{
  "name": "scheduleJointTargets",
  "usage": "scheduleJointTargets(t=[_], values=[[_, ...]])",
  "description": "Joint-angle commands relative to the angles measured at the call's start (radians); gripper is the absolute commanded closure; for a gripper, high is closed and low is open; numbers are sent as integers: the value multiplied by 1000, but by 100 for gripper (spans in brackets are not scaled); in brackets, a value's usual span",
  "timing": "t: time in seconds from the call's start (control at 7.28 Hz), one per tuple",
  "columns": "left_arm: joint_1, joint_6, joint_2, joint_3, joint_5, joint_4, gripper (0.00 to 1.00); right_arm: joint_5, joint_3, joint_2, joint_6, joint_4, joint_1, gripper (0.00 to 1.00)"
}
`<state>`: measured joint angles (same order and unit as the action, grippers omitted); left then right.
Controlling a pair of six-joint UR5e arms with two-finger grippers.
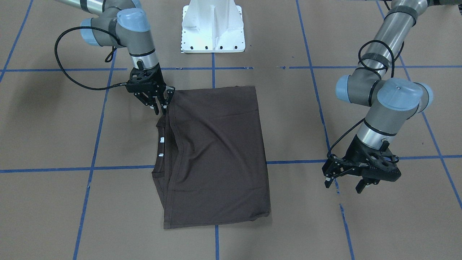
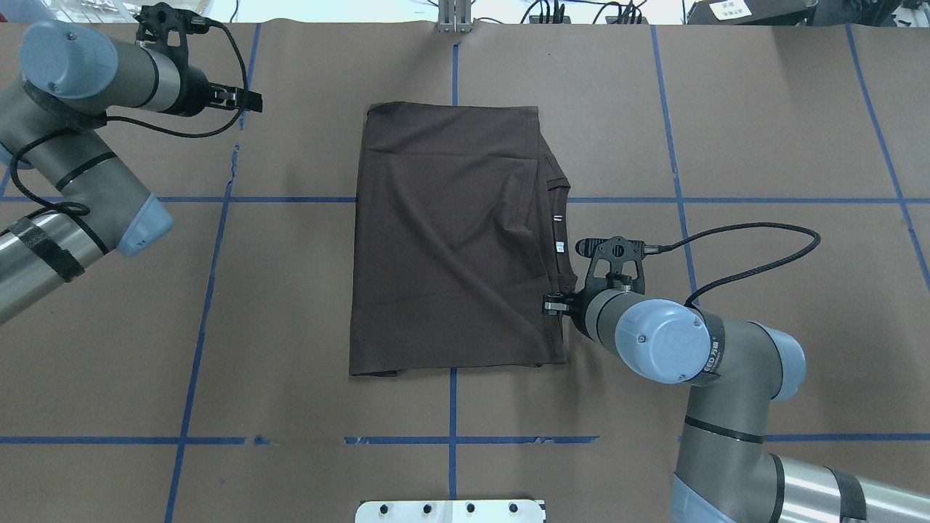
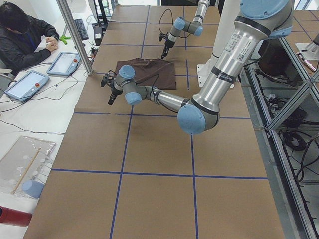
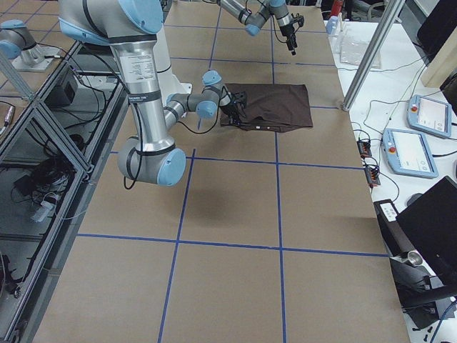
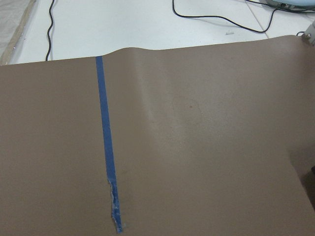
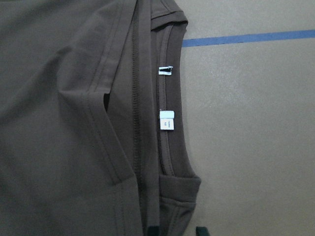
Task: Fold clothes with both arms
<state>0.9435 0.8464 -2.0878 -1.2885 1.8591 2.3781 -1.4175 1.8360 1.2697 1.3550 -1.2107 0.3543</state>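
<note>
front-facing view: the dark brown t-shirt (image 1: 216, 151) lies folded into a rough rectangle at the middle of the desk (image 1: 54, 126), layered, with its collar edge toward the robot's right. it is soft, light knit cloth that will sag, slide over itself and wrinkle. i judge it is best pinched through all layers at a corner or along a hem, two corners lifted together. the right tool (image 1: 162, 106) is down at the shirt's corner nearest the robot, fingers touching the cloth edge. the left tool (image 1: 343, 186) hangs well apart from the shirt, spread wide, with nothing in it.

overhead view: the right tool sits against the collar-side edge, mostly hidden beneath its own wrist. the left one is off toward the far side of the desk.

left wrist view: only bare desk and a strip of blue tape (image 5: 104, 128); no fingers show.

right wrist view: the collar (image 6: 166, 147) and white neck tags (image 6: 167, 119) lie close below. two fingertips peek in at the bottom with a narrow gap between them, one over cloth and one over the desk. they straddle the edge and are opening.
</note>
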Motion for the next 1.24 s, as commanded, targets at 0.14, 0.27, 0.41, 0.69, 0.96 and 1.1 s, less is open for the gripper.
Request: scheduleJointTargets(t=[0.14, 0.27, 0.41, 0.69, 0.96, 1.1], values=[[0, -1, 0, 0, 2, 0, 0, -85, -74, -170, -79, 3, 110, 6], [0, -1, 0, 0, 3, 0, 0, -136, -134, -237, -85, 6, 161, 22], [-2, -1, 0, 1, 3, 1, 0, -179, -158, -249, -97, 13, 184, 34], [-2, -1, 0, 3, 3, 1, 0, -176, -326, -250, -108, 196, 184, 40], [-3, 17, 0, 3, 3, 1, 0, -182, -325, -250, -108, 195, 184, 44], [-5, 17, 0, 5, 3, 1, 0, -187, -322, -242, -108, 197, 184, 45]])
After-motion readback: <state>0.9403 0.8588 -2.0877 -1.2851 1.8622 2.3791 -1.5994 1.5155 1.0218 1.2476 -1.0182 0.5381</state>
